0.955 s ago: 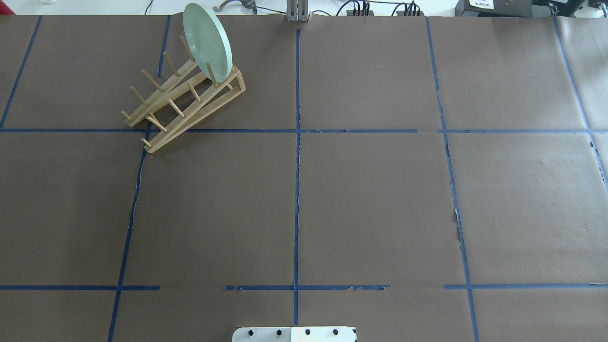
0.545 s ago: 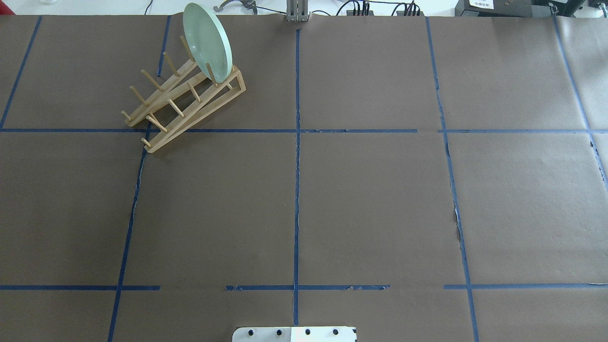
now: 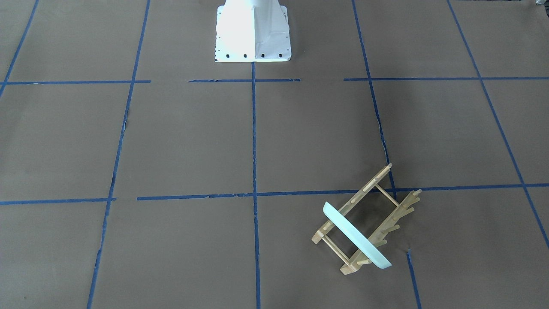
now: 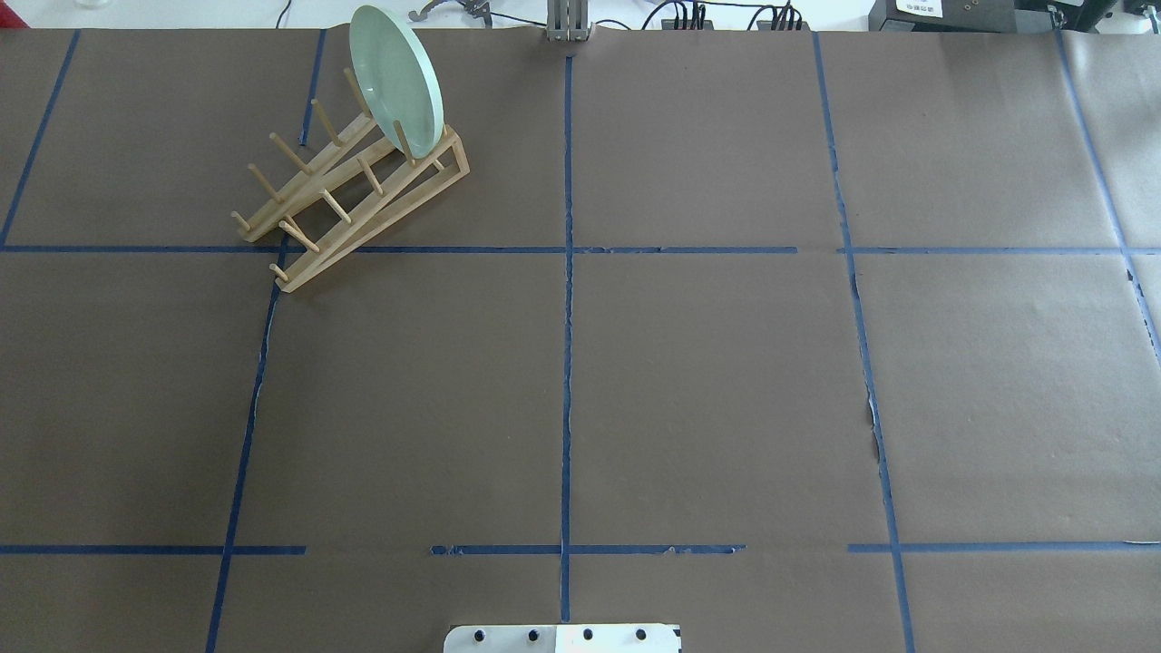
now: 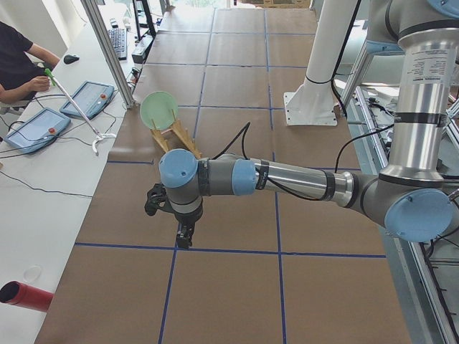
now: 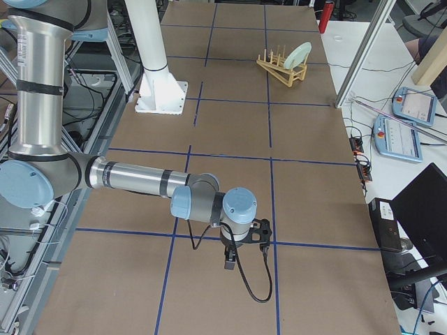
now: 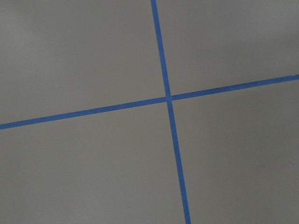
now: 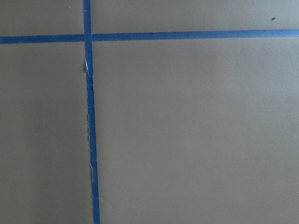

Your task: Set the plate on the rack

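At the far left corner of the counter [image 4: 707, 390], seen from the robot's side, the plate [image 4: 396, 77] stands on edge in the rack [image 4: 381, 209], held between the pegs at the rack's far end. Its hollow, pale green face is turned toward the counter's left end, and it leans slightly. The rack lies at an angle across a crossing of the blue tape [image 4: 567, 363] that grids the brown paper cover. From the camera facing the robot, the plate [image 3: 356, 236] shows as a thin rim-on sliver across both rails of the rack [image 3: 363, 189], with the white robot base [image 3: 253, 30] well apart at the top.

Neither arm touches the plate or the rack. From the counter's left end, the near arm reaches out low over the paper, its left end effector [image 5: 184, 240] pointing down, with plate [image 5: 158, 110] and rack [image 5: 179, 140] beyond it. From the right end, the right end effector [image 6: 229, 264] hangs above a tape line, far from the plate [image 6: 300, 54] and rack [image 6: 276, 68] at the opposite end. Whether either end effector's fingers are apart or together cannot be told from these side views. Both wrist cameras show only brown paper and crossing tape. A seated operator [image 5: 18, 64] is at a side table with two handheld control tablets [image 5: 32, 129].
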You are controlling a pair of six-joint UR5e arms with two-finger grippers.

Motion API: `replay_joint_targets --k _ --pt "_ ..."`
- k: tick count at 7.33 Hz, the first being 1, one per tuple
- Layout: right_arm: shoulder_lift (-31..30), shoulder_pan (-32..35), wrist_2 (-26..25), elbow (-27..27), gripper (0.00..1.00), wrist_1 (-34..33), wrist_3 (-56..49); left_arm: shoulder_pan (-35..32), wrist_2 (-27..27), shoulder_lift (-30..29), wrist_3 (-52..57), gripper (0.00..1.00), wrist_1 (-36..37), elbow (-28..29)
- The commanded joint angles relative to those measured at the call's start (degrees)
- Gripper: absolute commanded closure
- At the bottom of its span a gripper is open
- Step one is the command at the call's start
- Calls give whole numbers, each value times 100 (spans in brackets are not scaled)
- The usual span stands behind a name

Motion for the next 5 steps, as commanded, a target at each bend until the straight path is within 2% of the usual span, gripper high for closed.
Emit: replay_joint_targets --k 1,5 --pt "0 0 0 0 0 0 0 7 -63 23 9 0 19 42" --pt "0 0 0 0 0 0 0 -2 -63 -3 9 0 28 -28"
